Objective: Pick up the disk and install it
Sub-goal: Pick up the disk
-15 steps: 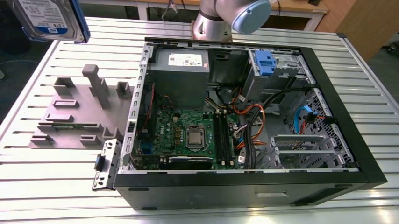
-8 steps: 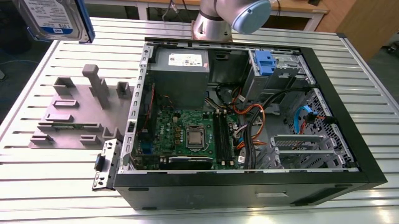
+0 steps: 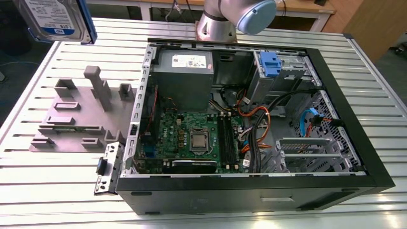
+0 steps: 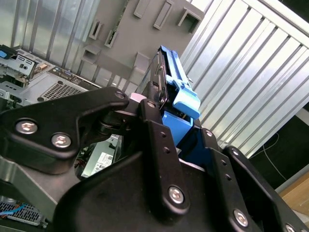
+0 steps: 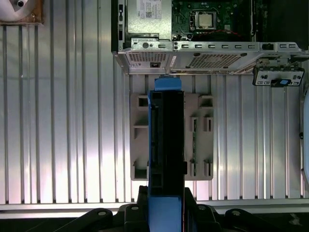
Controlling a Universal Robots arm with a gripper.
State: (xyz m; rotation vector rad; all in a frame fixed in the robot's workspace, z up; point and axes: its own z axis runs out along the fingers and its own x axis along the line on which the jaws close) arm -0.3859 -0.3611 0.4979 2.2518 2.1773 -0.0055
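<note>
The disk [image 3: 57, 19], silver with a white-and-blue label and blue side rails, hangs high in the air at the exterior view's far left, above the slatted table. In both wrist views I see it edge-on, a dark slab with a blue rail [image 5: 166, 145] [image 4: 169, 77]. My gripper [image 5: 166, 210] [image 4: 181, 140] is shut on the end of the disk nearest the wrist, with black fingers [image 4: 154, 130] pressed on either side of it. In the first wrist view the disk hangs over the grey fixture plate [image 5: 203, 140], well above it and apart from it.
The open computer case [image 3: 337, 95] lies on its side on the table, with a grey power supply box [image 3: 184, 76] and a drive bay holding a blue latch piece [image 3: 270, 64]. The grey fixture plate [image 3: 83, 114] with upright posts lies at the case's left. The arm's base [image 3: 229, 19] stands behind the case.
</note>
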